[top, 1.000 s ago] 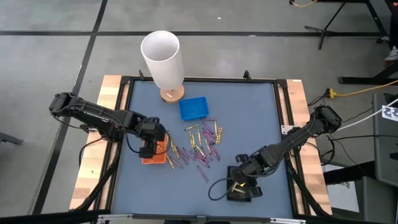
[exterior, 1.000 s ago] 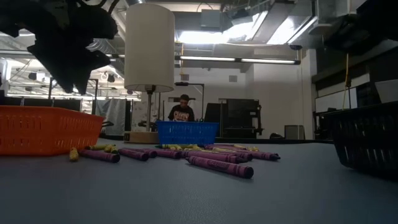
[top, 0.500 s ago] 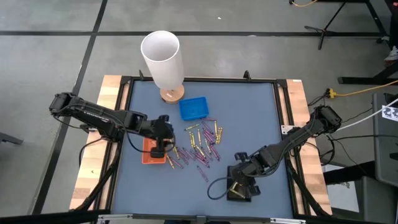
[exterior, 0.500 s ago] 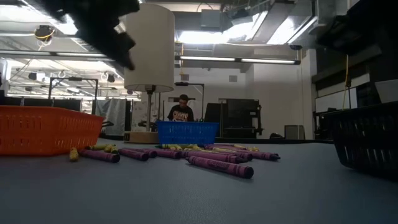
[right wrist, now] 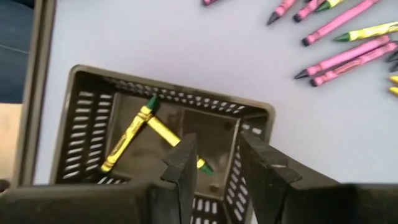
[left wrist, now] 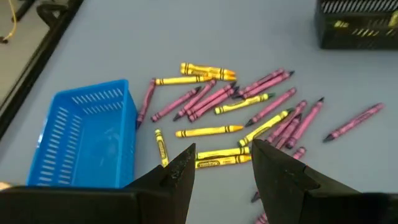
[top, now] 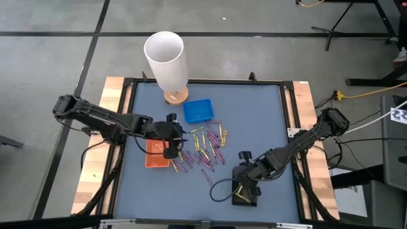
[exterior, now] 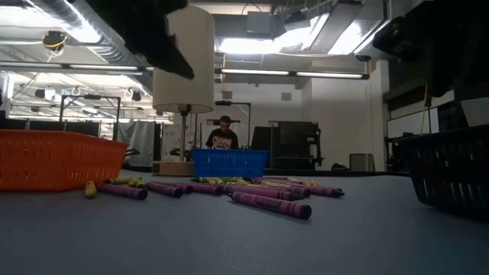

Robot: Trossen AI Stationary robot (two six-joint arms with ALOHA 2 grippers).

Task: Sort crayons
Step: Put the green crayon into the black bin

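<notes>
Several crayons [top: 205, 147], yellow and purple-pink, lie scattered flat on the blue mat at mid-table; they also show in the left wrist view [left wrist: 249, 109]. My left gripper [left wrist: 221, 165] hangs open in the air at the pile's left edge [top: 172, 145], beside the orange tray [top: 154, 159], with nothing between its fingers. My right gripper [right wrist: 217, 163] stands open above the black tray [right wrist: 168, 130], which holds two yellow crayons [right wrist: 134, 134] on its floor. In the high view it sits at the near right [top: 242, 182].
A blue tray [top: 198, 110] stands behind the pile, and a white cylinder on a wooden base [top: 166, 60] at the far edge. Black rails [top: 127, 127] frame the mat. A person [exterior: 224, 131] shows in the room beyond. Bare mat lies at the far right [top: 261, 114].
My left gripper has gone from above the orange tray toward the table's right, up to the crayon pile, rising a little and tipping from pointing down toward level. My right gripper has swung a little above the black tray. The crayons and trays have kept still.
</notes>
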